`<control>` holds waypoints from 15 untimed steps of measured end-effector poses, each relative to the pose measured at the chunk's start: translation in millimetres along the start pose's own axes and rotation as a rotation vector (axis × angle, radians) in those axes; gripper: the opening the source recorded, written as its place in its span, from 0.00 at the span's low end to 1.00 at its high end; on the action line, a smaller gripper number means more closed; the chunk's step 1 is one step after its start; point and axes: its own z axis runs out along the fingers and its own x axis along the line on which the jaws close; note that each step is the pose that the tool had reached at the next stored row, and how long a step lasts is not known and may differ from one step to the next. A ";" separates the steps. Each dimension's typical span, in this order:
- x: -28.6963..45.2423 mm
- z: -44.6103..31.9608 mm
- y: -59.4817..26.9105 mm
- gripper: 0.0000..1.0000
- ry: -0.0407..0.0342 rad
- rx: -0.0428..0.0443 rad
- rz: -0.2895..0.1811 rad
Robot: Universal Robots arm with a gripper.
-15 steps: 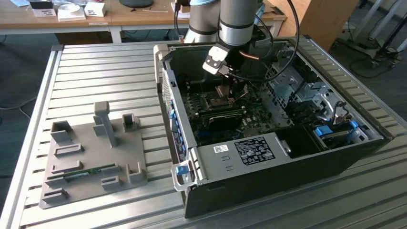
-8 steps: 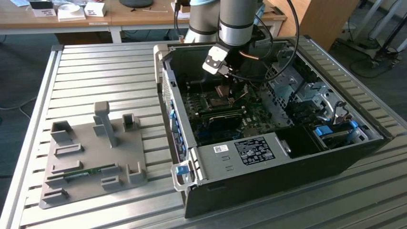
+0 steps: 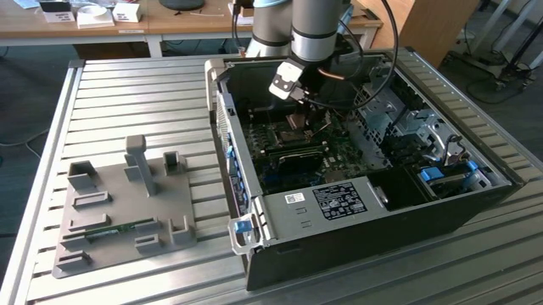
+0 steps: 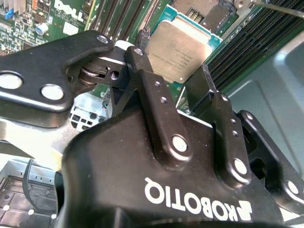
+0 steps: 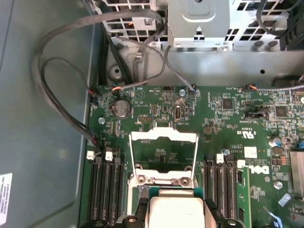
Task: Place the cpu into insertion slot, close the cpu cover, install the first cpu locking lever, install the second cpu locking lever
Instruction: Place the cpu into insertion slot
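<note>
since the cpu (image 4: 178, 47) looks light, stiff, slick-topped and likely fragile underneath, its edges are the safest hold; the gripper (image 4: 172, 64) pinches two opposite edges, poising it near the slot (image 4: 202, 10), toward the case's (image 3: 339, 254) eleven o'clock in the exterior view.

You have an open computer case (image 3: 357, 254) on the slatted desk (image 3: 136, 95), with a grey fixture plate (image 3: 119, 210) lying at the exterior view's left of it. Inside, grey cables (image 5: 88, 22) run beside the green motherboard (image 5: 228, 123), near its coin battery (image 5: 120, 108).
</note>
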 end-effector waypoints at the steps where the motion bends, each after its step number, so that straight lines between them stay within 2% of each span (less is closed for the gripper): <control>1: 0.0 0.1 -0.8 0.54 0.0000 0.0000 0.000; 8: 0.1 3.6 -4.3 0.54 0.0000 0.0000 0.000; 15: 0.1 3.8 -4.4 0.54 0.0003 0.0000 0.000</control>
